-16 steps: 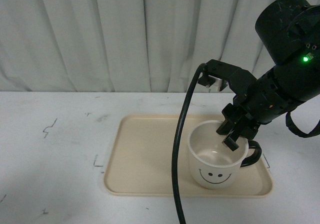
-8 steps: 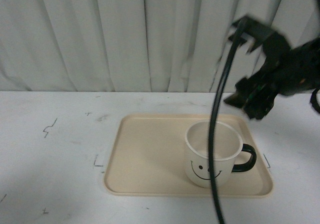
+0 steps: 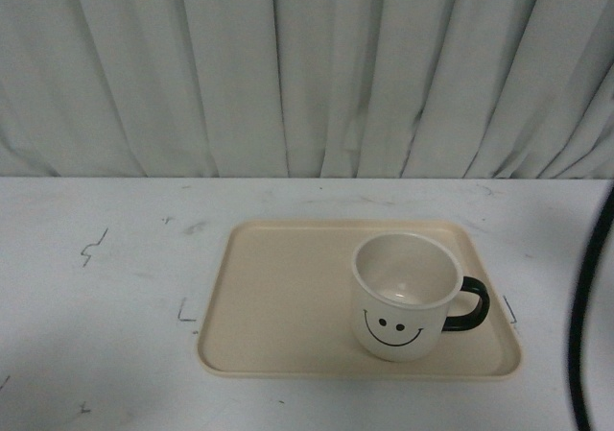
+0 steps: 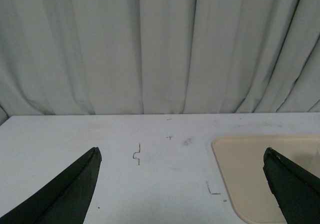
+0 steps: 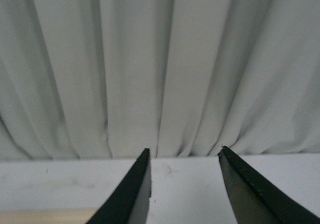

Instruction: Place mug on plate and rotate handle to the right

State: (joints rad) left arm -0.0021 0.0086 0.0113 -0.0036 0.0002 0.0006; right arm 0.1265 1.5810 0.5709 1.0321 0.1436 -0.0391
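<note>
The mug (image 3: 403, 297) stands upright on the plate (image 3: 278, 297), right of centre, its handle (image 3: 467, 306) pointing right. Both grippers, left (image 4: 182, 184) and right (image 5: 184, 184), hang with jaws apart and empty. Placement and turn look done; next would be only retreat.

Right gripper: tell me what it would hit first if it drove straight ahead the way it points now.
Judging by its wrist view, the right gripper, jaws open and empty, points over the white table toward the grey curtain. Nothing stands between, so it would likely meet the curtain first, or graze the tabletop; depth is unclear.
</note>
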